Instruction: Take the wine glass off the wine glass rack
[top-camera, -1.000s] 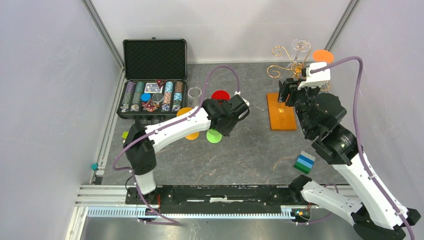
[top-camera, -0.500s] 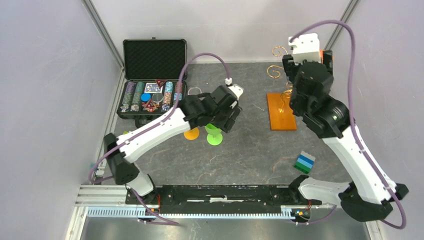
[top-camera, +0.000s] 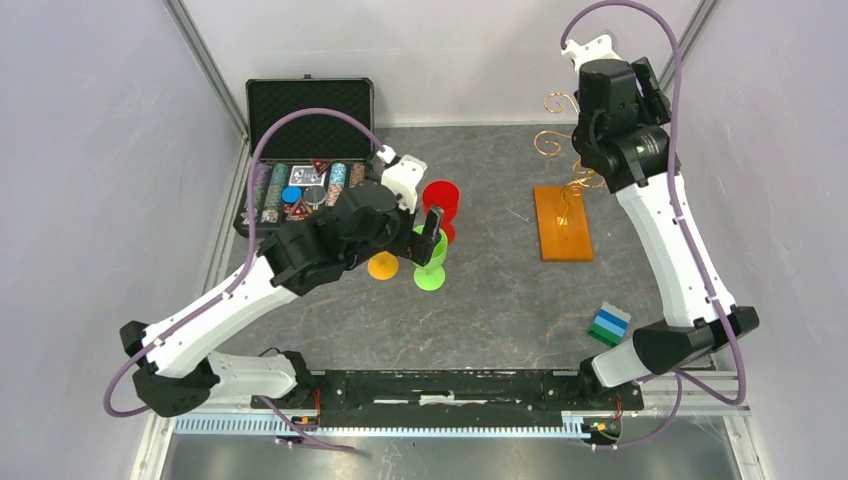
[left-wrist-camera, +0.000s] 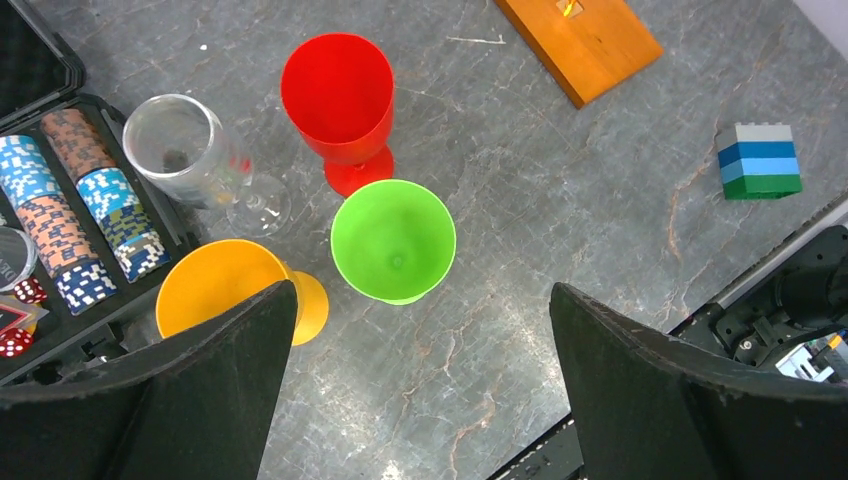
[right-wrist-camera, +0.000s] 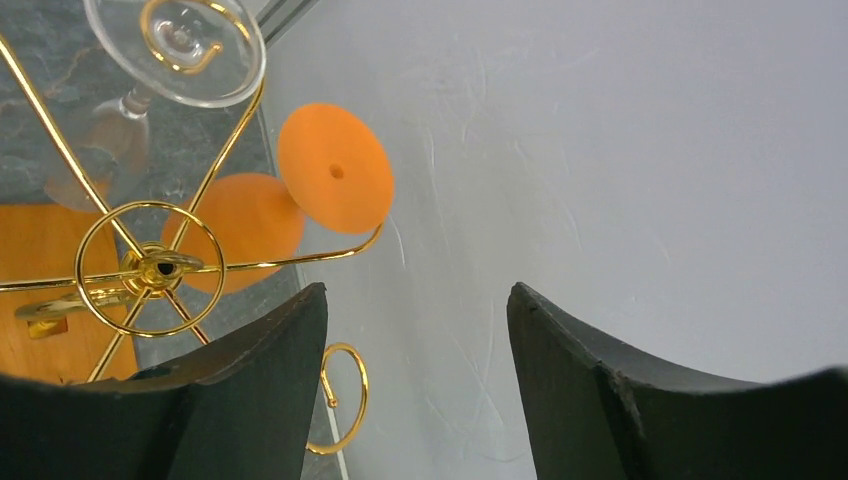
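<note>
The left gripper has just let go of the green glass, which stands upright on the table just near of the red glass. Its jaws hang wide apart above it. The right gripper has moved over the wine glass rack at the far right, jaws apart and empty. A clear wine glass and an orange wine glass hang there, so we judge more lifting remains. We find no writing to read.
</note>
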